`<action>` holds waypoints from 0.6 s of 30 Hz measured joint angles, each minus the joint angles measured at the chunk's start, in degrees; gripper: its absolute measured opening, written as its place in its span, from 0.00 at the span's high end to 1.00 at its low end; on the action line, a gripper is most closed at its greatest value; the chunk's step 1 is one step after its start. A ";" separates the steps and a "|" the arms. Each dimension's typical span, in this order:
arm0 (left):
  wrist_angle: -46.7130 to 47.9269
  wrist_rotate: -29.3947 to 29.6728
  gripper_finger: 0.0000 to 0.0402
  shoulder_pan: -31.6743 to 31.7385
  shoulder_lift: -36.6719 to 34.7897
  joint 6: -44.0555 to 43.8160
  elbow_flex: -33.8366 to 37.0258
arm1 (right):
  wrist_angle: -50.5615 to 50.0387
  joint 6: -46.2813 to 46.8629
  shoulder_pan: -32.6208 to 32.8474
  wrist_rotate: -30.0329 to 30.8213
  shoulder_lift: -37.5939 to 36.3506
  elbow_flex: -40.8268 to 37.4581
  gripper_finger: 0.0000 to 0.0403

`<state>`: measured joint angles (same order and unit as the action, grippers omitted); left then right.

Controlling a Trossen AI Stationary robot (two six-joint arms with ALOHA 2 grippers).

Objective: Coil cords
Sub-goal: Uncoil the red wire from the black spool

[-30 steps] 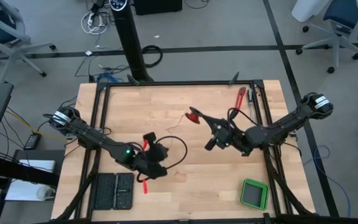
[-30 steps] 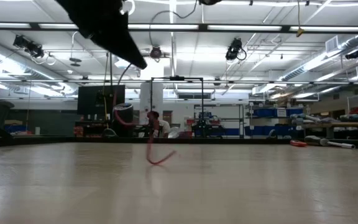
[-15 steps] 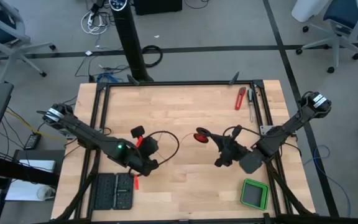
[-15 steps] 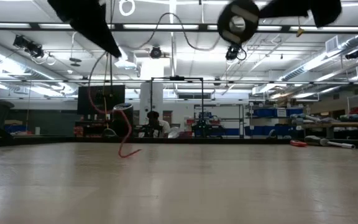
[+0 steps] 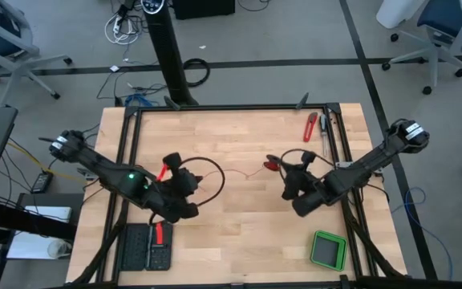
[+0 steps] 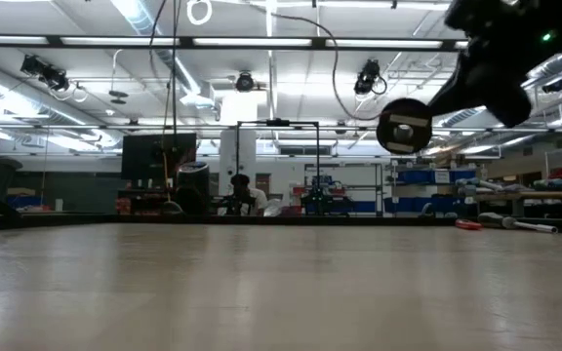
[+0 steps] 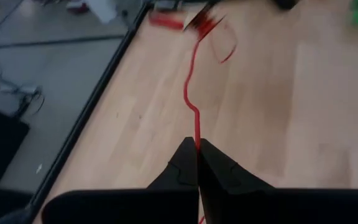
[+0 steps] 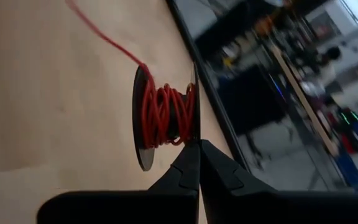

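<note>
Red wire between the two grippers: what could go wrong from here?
1. The left gripper pinches the thin red wire at one narrow point; it may slip out.
2. The right gripper grips the spool only at its flange edge; a tug could twist it free.
3. The windings look uneven, so loops might slide off.

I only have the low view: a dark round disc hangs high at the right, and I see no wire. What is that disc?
Observer: It is a flange of a spool wound with the red wire. The right gripper pinches the spool's rim.
Operator: Where does the wire's free part go?
Observer: It runs over the table to the left gripper, whose fingers are closed on it.
</note>
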<state>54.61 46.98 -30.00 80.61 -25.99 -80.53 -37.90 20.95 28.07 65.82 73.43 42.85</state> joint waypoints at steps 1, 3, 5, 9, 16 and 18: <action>-1.11 -0.15 1.00 -0.18 -0.07 1.13 -0.62 | -0.75 0.76 -1.32 0.32 0.00 0.00 1.00; -3.66 -1.52 1.00 -0.36 -0.10 3.95 -1.27 | -1.35 1.61 -4.07 1.14 0.00 0.00 1.00; -5.85 -3.11 1.00 -0.72 -0.03 6.48 -1.40 | -1.22 2.12 -7.04 2.80 0.00 0.00 1.00; -9.39 -4.92 1.00 -1.15 0.19 8.30 -0.87 | -0.04 3.41 -12.38 10.10 0.00 0.00 1.00; -15.90 -6.95 1.00 -1.22 0.75 9.43 3.72 | 6.96 3.36 -18.68 21.26 -0.44 0.01 1.00; -18.50 -7.25 1.00 -1.24 0.75 9.49 5.71 | 8.57 3.34 -19.26 22.91 -0.91 0.04 1.00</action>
<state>36.11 39.74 -31.24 81.36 -16.49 -74.82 -29.33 24.29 8.81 88.73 72.52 42.89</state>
